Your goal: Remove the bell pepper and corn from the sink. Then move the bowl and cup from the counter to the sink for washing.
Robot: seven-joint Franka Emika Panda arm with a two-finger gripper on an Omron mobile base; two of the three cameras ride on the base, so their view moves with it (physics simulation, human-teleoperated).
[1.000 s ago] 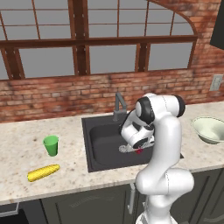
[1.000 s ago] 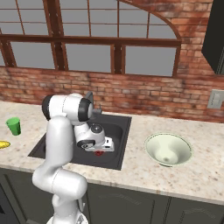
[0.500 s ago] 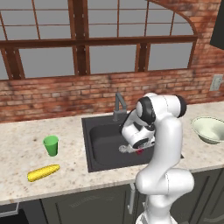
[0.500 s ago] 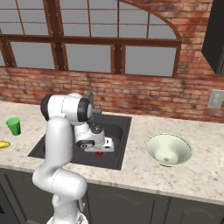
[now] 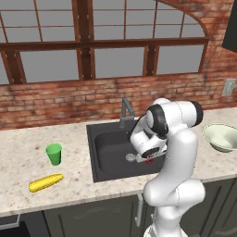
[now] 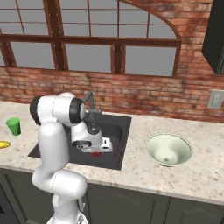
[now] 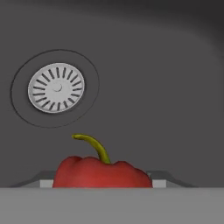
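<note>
Down in the sink (image 5: 106, 152), my gripper (image 5: 147, 159) brackets the bell pepper (image 7: 102, 171), jaws clamped on both its sides. Pepper sits directly between them, stem toward the drain (image 7: 56, 87); lifting it out is next.

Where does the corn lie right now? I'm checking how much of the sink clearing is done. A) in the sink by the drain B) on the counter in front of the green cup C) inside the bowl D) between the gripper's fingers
B: the corn lies on the counter just in front of the green cup, left of the sink.
</note>
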